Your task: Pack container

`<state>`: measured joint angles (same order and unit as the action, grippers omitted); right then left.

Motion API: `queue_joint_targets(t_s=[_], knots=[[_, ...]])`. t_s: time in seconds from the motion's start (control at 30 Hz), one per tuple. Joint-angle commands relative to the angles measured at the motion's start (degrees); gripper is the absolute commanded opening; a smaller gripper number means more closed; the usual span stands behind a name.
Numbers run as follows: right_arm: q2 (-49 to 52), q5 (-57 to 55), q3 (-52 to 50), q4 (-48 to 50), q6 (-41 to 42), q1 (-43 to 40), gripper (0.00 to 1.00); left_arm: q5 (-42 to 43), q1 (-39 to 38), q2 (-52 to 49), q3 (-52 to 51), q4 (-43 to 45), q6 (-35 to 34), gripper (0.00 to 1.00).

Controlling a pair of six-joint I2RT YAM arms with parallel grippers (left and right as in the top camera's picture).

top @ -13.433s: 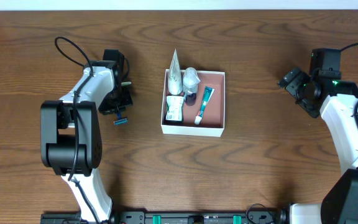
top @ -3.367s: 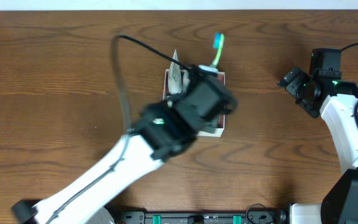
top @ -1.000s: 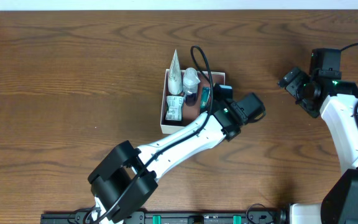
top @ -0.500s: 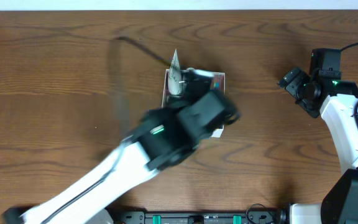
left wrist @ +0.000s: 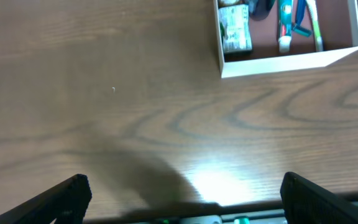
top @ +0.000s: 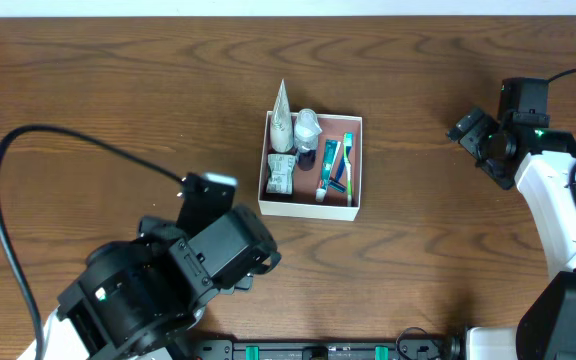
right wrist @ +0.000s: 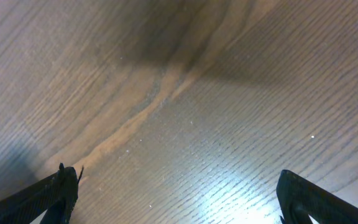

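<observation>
The container (top: 308,209), a shallow white box, stands at the table's middle. In it lie a green and blue toothbrush (top: 348,165), a teal tube (top: 327,168), a white tube (top: 282,120), a small bottle (top: 308,130) and a packet (top: 281,175). My left arm (top: 178,275) hangs high at the near left, well clear of the box. In the left wrist view the left gripper (left wrist: 185,202) is open and empty over bare wood, with the container (left wrist: 291,60) at the upper right. The right gripper (right wrist: 179,199) is open and empty, far right of the box (top: 478,135).
Bare brown wood surrounds the box on all sides. A black cable (top: 28,160) loops from the left arm over the near-left table. The right arm's white links (top: 558,200) run along the right edge. A black rail (top: 328,350) lines the near edge.
The left gripper opened over the container and left the toothbrush lying inside it. The left arm then swung back to the near left. The right arm has not moved.
</observation>
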<state>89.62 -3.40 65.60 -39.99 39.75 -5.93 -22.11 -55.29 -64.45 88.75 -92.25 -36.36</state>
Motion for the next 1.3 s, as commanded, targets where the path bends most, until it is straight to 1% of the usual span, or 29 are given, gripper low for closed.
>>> queue_joint_targets(t_s=[0.0, 0.17, 0.23, 0.3, 0.4, 0.43, 0.53, 0.57, 0.63, 0.7, 0.8, 0.83, 0.97, 1.1, 1.27], knots=[[0.39, -0.20, 0.24, -0.09, 0.48, 0.00, 0.99, 1.07, 0.13, 0.07, -4.48, -2.47, -8.85, 0.98], [0.39, -0.22, 0.24, -0.11, 0.48, 0.00, 0.99, 1.05, 0.13, 0.35, -15.17, 8.28, -8.92, 0.98], [0.39, -0.22, 0.24, -0.09, 0.48, -0.02, 0.99, 0.94, 0.13, 0.90, -20.96, 14.10, -8.68, 0.98], [0.39, -0.22, 0.24, -0.09, 0.48, -0.02, 0.99, -0.90, 0.13, 1.77, -27.04, 21.27, -7.48, 0.98], [0.39, -0.20, 0.24, -0.09, 0.48, 0.00, 0.99, -5.44, 0.26, 4.26, -36.17, 35.69, -2.47, 0.98], [0.39, -0.22, 0.24, -0.09, 0.48, -0.02, 0.99, -6.78, 0.44, 5.73, -39.26, 41.42, 0.13, 0.98], [0.39, -0.20, 0.24, -0.09, 0.48, -0.02, 0.99, -7.78, 2.23, 11.08, -47.82, 57.94, 8.98, 0.98], [0.39, -0.22, 0.24, -0.09, 0.48, 0.00, 0.99, -7.76, 3.17, 12.94, -50.31, 62.40, 10.82, 0.98], [0.39, -0.22, 0.24, -0.09, 0.48, -0.02, 0.99, -7.72, 6.01, 17.46, -55.91, 71.34, 12.83, 0.98], [0.39, -0.20, 0.24, -0.09, 0.48, -0.02, 0.99, -6.97, 9.29, 21.77, -60.57, 77.15, 12.81, 0.98], [0.39, -0.20, 0.24, -0.09, 0.48, -0.02, 0.99, -3.26, 15.74, 28.28, -66.62, 83.45, 12.81, 0.98], [0.39, -0.22, 0.24, -0.09, 0.48, -0.02, 0.99, -1.79, 17.55, 29.73, -67.73, 84.37, 12.81, 0.98], [0.39, -0.22, 0.24, -0.09, 0.48, 0.00, 0.99, 7.78, 29.57, 36.59, -72.06, 87.69, 12.79, 0.98], [0.39, -0.22, 0.24, -0.09, 0.48, -0.02, 0.99, 14.99, 38.99, 41.29, -73.33, 88.65, 12.81, 0.98], [0.39, -0.20, 0.24, -0.09, 0.48, -0.02, 0.99, 19.85, 46.77, 46.84, -74.16, 88.46, 13.81, 0.98]])
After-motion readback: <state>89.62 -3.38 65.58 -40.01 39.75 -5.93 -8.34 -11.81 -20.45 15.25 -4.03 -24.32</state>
